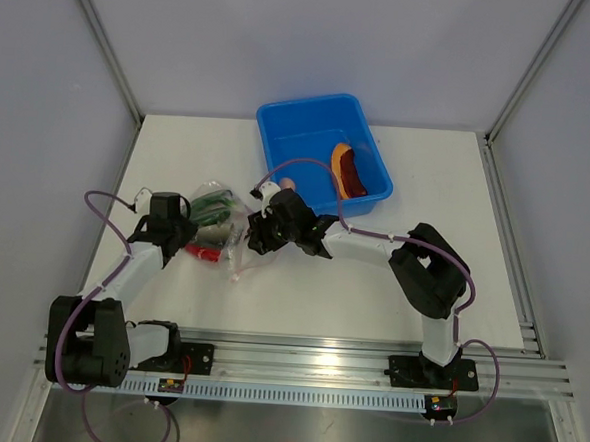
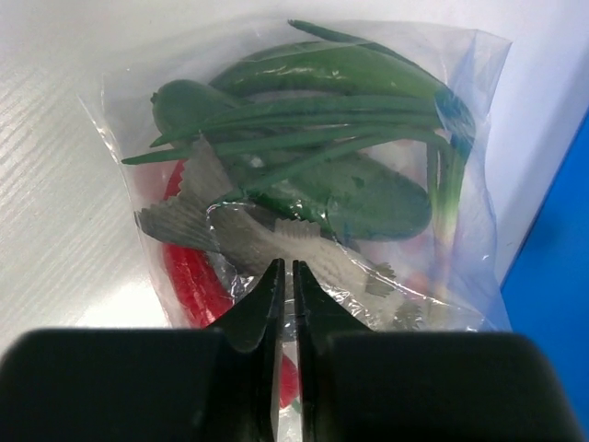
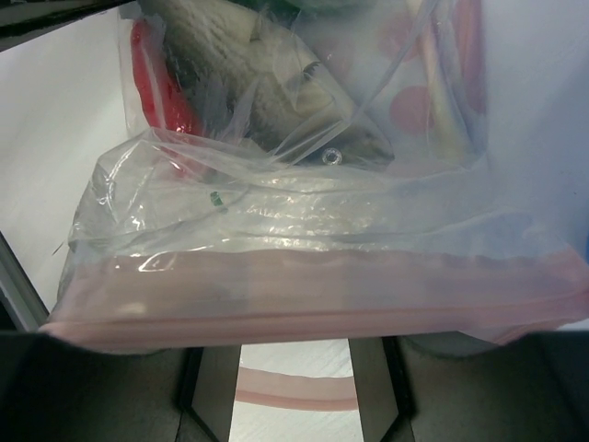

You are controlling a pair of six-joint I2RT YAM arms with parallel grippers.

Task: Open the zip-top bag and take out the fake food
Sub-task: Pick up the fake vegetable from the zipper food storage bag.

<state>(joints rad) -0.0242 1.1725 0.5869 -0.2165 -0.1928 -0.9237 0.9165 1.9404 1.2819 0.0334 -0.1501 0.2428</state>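
The zip-top bag (image 1: 219,226) lies on the table (image 1: 453,251) between the two grippers, its closed end at the left gripper (image 2: 283,269) and its mouth at the right gripper (image 3: 294,361). The left fingers are pressed together to a thin slit, by the look of it holding nothing, above the bag. Just beyond their tips sits the fake food (image 2: 322,175): a grey fish (image 2: 276,235) nearest, a red chilli (image 2: 189,276) to one side and green onion (image 2: 331,115) farther out. The right fingers (image 3: 210,391) stand apart, their tips hidden behind the pink zip strip (image 3: 313,295) that runs across them. A second pink band shows in the gap between them, so the mouth may be partly open, though I cannot tell whether anything is gripped. I judge the bag light, limp and slick. The film will slide and bunch, so the stiffer strip is the place to hold, one lip at a time. The blue tub (image 1: 290,131) stands near, off to the side of both sets of fingers.
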